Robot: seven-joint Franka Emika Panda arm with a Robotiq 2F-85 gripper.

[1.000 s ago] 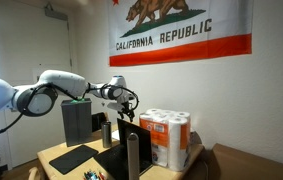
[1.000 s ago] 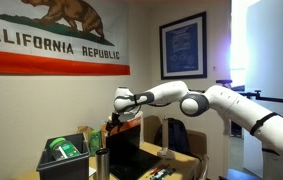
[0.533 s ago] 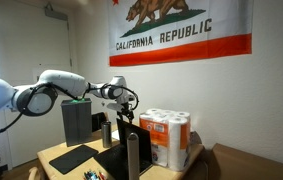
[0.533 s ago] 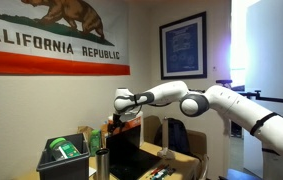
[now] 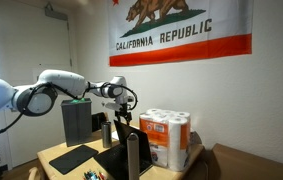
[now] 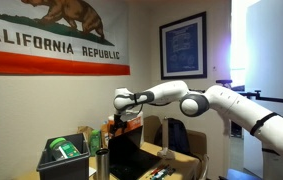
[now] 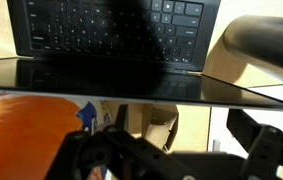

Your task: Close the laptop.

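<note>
around the worktop: flag, bin, towels and small things

a california republic flag [image 5: 183, 28] hangs on the white wall behind the wooden worktop [image 5: 53, 152], and it shows in both exterior views. a tall dark-grey bin [image 5: 77, 121] stands at the far left corner of the worktop in an exterior view; its open top [image 6: 64, 150] is seen from the opposite side. a flat black mat [image 5: 73, 157] lies near the front left edge. a pack of paper towels [image 5: 166, 138], white with orange, stands at the right edge. a dark upright cylinder [image 5: 133, 157] stands near the front edge, just beside the pack. a framed blue picture [image 6: 184, 45] hangs on the side wall.
</note>
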